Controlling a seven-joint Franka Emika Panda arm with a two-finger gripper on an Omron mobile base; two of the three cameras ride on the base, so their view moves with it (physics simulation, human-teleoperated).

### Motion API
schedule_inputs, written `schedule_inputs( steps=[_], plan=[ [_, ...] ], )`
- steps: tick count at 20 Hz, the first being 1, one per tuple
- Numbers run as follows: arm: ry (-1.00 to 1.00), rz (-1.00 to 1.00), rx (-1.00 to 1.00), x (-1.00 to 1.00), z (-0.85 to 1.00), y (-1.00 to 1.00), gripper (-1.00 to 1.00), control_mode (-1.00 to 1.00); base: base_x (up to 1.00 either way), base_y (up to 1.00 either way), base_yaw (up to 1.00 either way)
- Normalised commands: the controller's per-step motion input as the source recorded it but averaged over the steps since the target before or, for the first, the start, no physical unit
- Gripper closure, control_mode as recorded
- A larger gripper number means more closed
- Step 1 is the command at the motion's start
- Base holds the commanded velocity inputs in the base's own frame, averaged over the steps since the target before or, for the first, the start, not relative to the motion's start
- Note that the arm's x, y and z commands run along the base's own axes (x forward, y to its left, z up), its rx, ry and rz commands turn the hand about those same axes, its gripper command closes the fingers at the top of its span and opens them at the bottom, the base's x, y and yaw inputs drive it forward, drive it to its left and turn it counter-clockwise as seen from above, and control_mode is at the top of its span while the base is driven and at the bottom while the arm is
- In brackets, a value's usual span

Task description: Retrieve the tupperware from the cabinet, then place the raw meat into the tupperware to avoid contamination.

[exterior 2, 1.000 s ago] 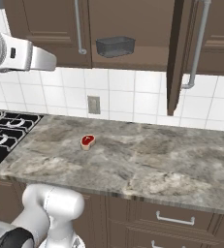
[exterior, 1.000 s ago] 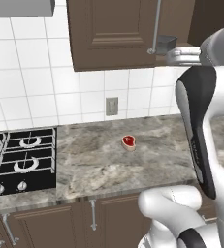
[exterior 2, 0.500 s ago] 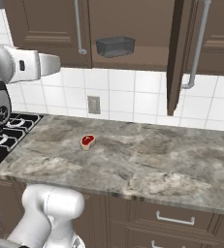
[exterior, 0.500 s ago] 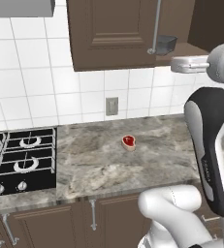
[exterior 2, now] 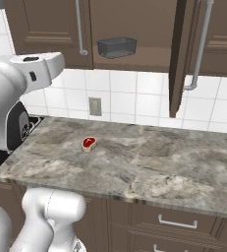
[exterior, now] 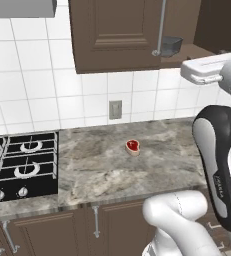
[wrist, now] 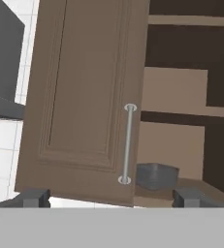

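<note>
The cabinet [exterior 2: 134, 29] stands with one door swung out, and the tupperware [exterior 2: 116, 47] sits on its bottom shelf, close to the front edge and just beside the closed door's long silver handle [wrist: 127, 144].

From the hand view, the pincer [wrist: 111, 197] is released, its two dark tips spread wide and holding nothing. The tupperware [wrist: 155, 175] lies ahead of it and off toward the side of the open compartment, roughly level with the tips; the closed door covers the middle of the view. So the reach would seem to call for a shift toward the open side of that handle before going forward onto the shelf.

The container looks oblong (its long axis runs side to side), so the turn of the hand does matter.

The raw meat [exterior: 132, 146] lies on the counter [exterior: 152, 165], well below the cabinet and a little out from the wall outlet [exterior: 115, 109]. It waits untouched; fetching the container is the step in hand.
</note>
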Motion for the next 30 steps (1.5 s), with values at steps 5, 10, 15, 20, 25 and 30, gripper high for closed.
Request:
schedule_inputs(
  steps=[5,10,15,20,25,30],
  plan=[
    [-0.14,0.01,-0.02,0.01,0.16,0.02,-1.0,-1.0,0.0,0.0,0.0],
    [-0.01,0.0,0.0,0.25,0.02,0.07,-1.0,-1.0,0.0,0.0,0.0],
    [-0.06,-0.02,0.0,0.17,0.07,0.01,-1.0,-1.0,0.0,0.0,0.0],
    [-0.03,-0.06,0.0,0.15,0.04,0.0,-1.0,-1.0,0.0,0.0,0.0],
    [0.0,-0.06,0.0,0.25,0.0,0.0,-1.0,-1.0,0.0,0.0,0.0],
    [0.0,-0.01,0.02,0.16,0.0,-0.03,-1.0,-1.0,0.0,0.0,0.0]
  ],
)
